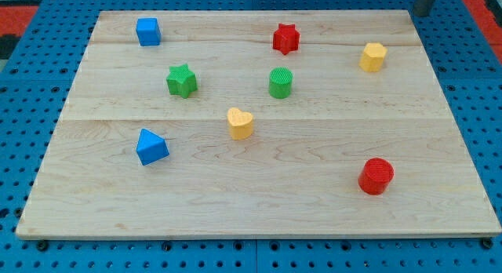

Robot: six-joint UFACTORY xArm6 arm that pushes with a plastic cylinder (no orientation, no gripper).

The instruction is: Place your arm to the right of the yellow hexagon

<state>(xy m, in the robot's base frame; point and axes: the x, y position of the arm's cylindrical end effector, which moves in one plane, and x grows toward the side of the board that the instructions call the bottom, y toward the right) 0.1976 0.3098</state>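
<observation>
**Desk:** Where is your hand, and what has it got?

**Me:** There is no grasping hand on this rig, only a rod, so nothing is held. I see a dark rod end at the view's top right corner, which I take for my tip (424,12). It sits off the bench (259,202), just past its far right corner, touching no block.

**Desk:** And the yellow hexagon?

**Me:** The yellow hexagon (373,56) is the block nearest my tip, below it and toward the view's left, with clear wood between.

**Desk:** The rest?

**Me:** Going outward: red star (286,38), green cylinder (281,82), red cylinder (376,176) low on the right, yellow heart (240,123) mid-bench, green star (181,80), blue cube (147,31) at top left, and blue triangle.
</observation>
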